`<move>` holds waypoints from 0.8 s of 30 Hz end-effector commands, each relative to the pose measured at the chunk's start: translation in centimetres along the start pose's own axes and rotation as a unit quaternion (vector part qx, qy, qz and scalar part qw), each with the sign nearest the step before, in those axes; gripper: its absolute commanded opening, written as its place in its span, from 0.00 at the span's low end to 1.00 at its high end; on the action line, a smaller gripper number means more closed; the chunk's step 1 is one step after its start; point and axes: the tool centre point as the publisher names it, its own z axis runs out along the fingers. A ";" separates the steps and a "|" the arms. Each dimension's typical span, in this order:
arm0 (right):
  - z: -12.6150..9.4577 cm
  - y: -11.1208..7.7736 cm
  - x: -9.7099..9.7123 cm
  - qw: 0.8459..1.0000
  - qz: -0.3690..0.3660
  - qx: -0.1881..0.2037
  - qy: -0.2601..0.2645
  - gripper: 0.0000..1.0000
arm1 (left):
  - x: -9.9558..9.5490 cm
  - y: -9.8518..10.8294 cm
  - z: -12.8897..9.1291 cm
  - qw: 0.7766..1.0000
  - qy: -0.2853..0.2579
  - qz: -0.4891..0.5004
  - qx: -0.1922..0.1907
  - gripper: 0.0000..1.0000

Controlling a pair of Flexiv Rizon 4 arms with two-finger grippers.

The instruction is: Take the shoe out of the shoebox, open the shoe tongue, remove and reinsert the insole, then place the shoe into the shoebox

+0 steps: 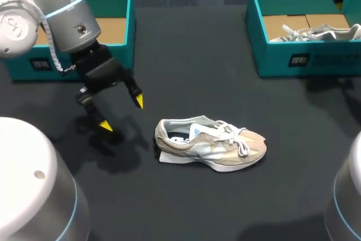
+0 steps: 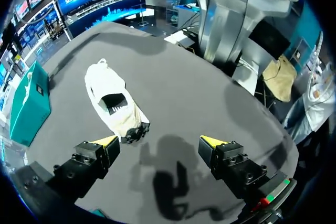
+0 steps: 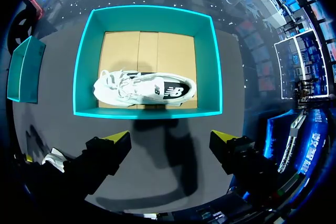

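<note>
- Shoe (image 1: 211,145) in tan and white sits out on the dark table (image 1: 197,66), near the middle. It is not in any box.
- Its toe points to my right side and its heel points to my left side. The white laces lie loose on top.
- The left claw (image 1: 122,113) hangs over the table, near the heel end of the shoe but not touching it. Its two yellow tips are spread wide apart and there is nothing between them.
- In the left wrist view the shoe lies ahead of the fingers, heel end closest.
- The left box (image 1: 121,32) is teal and stands at the far left of the table. Only its brown floor shows inside.
- The right box (image 1: 316,55) is teal too and stands at the far right. A second shoe (image 3: 144,88), white, lies inside on the brown floor.
- The right claw (image 3: 170,136) is up by the right box, and the box shows ahead of its fingers. Its yellow tips are wide apart too, with nothing held.
</note>
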 end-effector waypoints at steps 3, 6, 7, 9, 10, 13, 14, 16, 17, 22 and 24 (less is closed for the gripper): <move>0.0 0.0 0.0 1.000 0.000 0.000 0.000 1.00 | 1.7 1.9 -0.2 0.996 -0.062 -0.043 0.048 1.00; 0.0 0.0 0.0 1.000 0.000 0.000 0.000 1.00 | 2.3 2.6 -0.1 0.992 -0.076 -0.069 0.079 1.00; 0.0 0.0 0.0 1.000 0.000 0.000 0.000 1.00 | 2.4 2.9 0.0 0.990 -0.081 -0.079 0.086 1.00; 0.0 0.0 0.0 1.000 0.000 0.000 0.000 1.00 | 2.6 3.3 0.2 0.986 -0.085 -0.098 0.106 1.00; 0.0 0.0 0.0 1.000 0.000 0.000 0.000 1.00 | 2.7 3.5 0.3 0.984 -0.093 -0.107 0.112 1.00; 0.0 0.0 0.0 1.000 0.000 0.000 0.000 1.00 | 2.9 4.2 0.7 0.976 -0.096 -0.135 0.140 1.00; 0.0 0.0 0.0 1.000 0.000 0.000 0.000 1.00 | 3.0 4.3 0.9 0.974 -0.095 -0.142 0.149 1.00; 0.0 0.0 0.0 1.000 0.000 0.000 0.000 1.00 | 3.1 4.7 1.3 0.970 -0.100 -0.154 0.160 1.00; 0.0 0.0 0.0 1.000 0.000 0.000 0.000 1.00 | 3.1 4.8 1.5 0.968 -0.100 -0.158 0.167 1.00; 0.0 0.0 0.0 1.000 0.000 0.000 0.000 1.00 | 3.2 5.5 2.6 0.954 -0.125 -0.193 0.194 1.00; 0.0 0.0 0.0 1.000 0.000 0.000 0.000 1.00 | 3.1 5.9 3.1 0.948 -0.140 -0.202 0.200 1.00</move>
